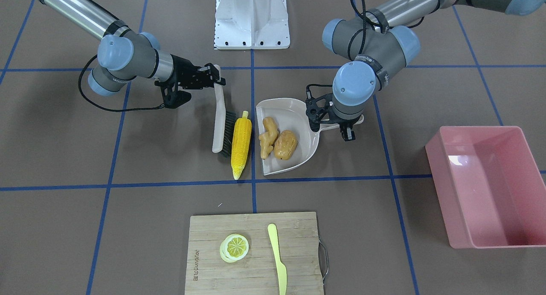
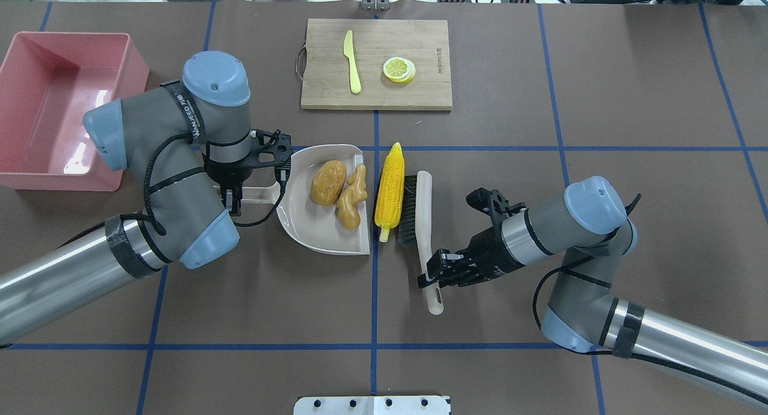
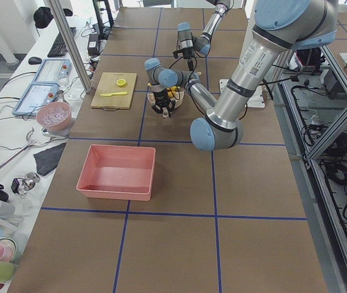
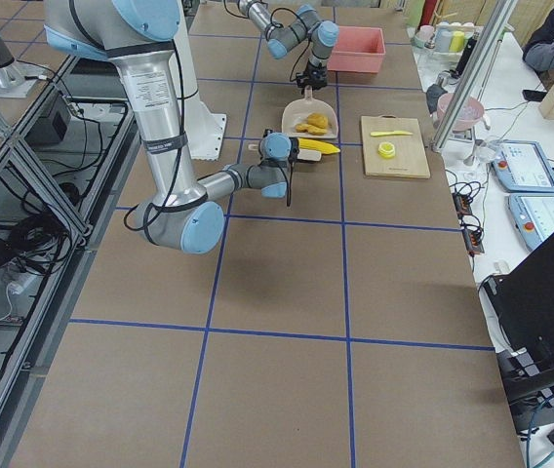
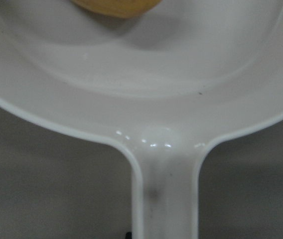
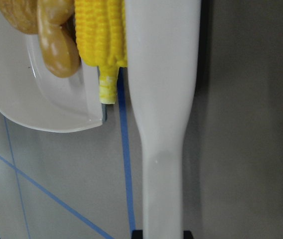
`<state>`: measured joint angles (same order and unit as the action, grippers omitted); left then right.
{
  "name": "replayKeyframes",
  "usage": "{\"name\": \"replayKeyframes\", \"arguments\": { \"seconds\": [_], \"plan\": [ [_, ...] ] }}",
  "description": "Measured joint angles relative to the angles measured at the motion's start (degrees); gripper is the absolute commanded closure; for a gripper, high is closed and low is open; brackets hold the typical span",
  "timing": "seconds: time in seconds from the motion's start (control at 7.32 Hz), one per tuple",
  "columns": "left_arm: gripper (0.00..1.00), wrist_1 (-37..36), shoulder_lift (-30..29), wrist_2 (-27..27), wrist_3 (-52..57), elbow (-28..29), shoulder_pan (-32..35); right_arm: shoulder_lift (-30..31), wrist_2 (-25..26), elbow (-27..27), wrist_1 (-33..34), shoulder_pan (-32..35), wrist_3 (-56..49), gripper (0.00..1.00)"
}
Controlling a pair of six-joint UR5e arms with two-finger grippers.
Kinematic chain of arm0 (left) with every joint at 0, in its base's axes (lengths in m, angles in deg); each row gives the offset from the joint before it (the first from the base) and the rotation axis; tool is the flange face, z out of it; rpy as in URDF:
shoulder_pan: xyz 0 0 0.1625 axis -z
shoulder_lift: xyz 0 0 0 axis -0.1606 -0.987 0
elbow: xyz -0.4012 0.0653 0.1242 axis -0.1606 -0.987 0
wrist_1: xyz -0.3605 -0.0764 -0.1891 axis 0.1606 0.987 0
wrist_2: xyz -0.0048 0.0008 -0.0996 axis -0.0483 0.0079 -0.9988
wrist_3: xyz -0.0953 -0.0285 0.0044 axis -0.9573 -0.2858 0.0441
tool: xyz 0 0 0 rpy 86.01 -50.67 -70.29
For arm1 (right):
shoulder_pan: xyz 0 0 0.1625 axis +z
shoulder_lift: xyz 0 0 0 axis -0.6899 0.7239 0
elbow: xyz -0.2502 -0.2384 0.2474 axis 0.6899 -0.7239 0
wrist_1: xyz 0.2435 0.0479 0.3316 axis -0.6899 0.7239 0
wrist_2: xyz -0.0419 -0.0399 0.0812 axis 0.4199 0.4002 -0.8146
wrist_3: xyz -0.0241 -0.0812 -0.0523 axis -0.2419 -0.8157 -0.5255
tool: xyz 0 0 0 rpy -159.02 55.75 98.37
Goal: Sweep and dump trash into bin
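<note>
Brush: white plastic hand brush with dark bristles (image 6: 161, 74), lying flat, its handle clamped in my right hand (image 2: 435, 275).
Dustpan: beige plastic dustpan with a long handle (image 2: 309, 226), flat on the brown counter (image 2: 270, 295), open lip facing the brush. My left hand (image 2: 233, 194) is closed around the handle.
Dustpan contents: knobbly tan toy ginger root (image 2: 353, 200) just inside the lip; brown toy potato (image 2: 327, 182) touching it, deeper in.
Corn cob: yellow toy corn cob (image 2: 389, 190), on the counter outside the dustpan, between lip and bristles. The bristles sit against the side away from the dustpan. Whether it touches the lip I cannot tell.
Axis: the corn cob runs parallel to the lip and to the brush, so it lies broadside to a push.
Direction: the corn cob lies to the left of my right hand, which is the nearer one. I judge the sweep must go sideways, leftward over the lip.
Bin: large pink rectangular plastic tub (image 2: 60, 180), on my left arm's side, well apart from the dustpan. No trash shows in the bin.
Progress, as judged: two of three pieces loaded; the corn cob and the tipping remain.
Aside: wooden cutting board (image 1: 298, 244) carrying a lemon slice (image 1: 234, 247) and a yellow knife (image 1: 277, 261), well apart from the trash.
</note>
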<state>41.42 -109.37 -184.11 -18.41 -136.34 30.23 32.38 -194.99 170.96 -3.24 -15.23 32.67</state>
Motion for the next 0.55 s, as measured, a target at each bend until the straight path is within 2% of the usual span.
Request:
{"name": "replayKeyframes", "arguments": {
  "seconds": [0.55],
  "plan": [
    [1.00, -1.22, -0.45, 0.09, -0.07, -0.01, 0.00, -4.21, 2.72, -0.18, 6.54, -0.40, -4.25, 1.00]
  ]
}}
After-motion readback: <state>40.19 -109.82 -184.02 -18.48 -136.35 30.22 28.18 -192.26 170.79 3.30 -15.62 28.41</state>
